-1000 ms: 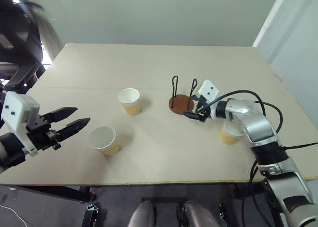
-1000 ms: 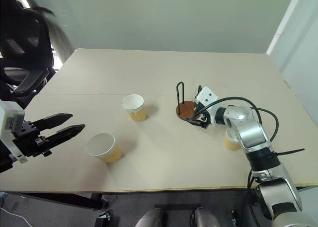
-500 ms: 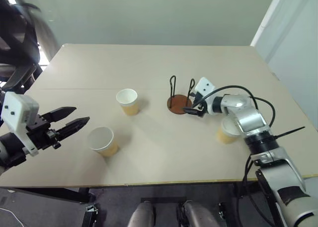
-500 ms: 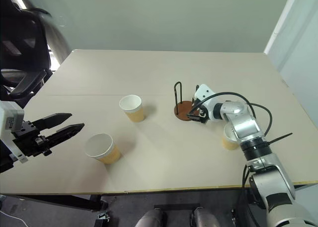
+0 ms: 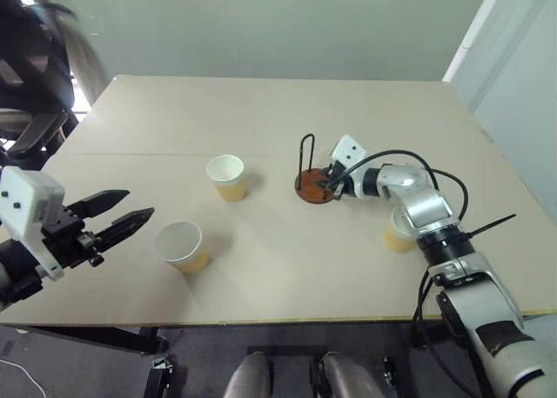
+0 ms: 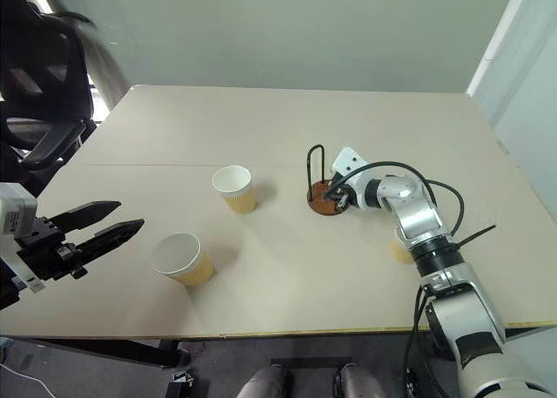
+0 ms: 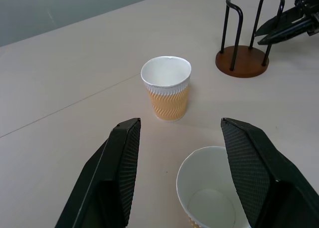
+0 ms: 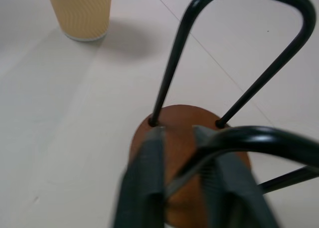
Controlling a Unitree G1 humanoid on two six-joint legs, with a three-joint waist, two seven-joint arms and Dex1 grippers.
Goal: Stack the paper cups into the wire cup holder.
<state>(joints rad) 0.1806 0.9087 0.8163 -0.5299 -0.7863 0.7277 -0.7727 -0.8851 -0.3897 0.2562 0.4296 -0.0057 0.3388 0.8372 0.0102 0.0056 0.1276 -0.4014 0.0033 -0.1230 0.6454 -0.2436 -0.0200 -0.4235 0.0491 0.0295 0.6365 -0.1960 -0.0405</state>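
Wire cup holder loop pinched by outstretched right gripper.

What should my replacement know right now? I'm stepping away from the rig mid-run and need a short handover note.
Right end effector: shut on the near wire loop of the wire cup holder, low down by its base.
Left end effector: open, holding nothing, hovering at the table's left side, aimed at the two left paper cups.
Cups: all three upright on the table. Near-left cup, middle cup left of the holder, right cup partly hidden behind the right arm.
Done: holder gripped; no cup is in it.
Left: stack all three cups into the holder.
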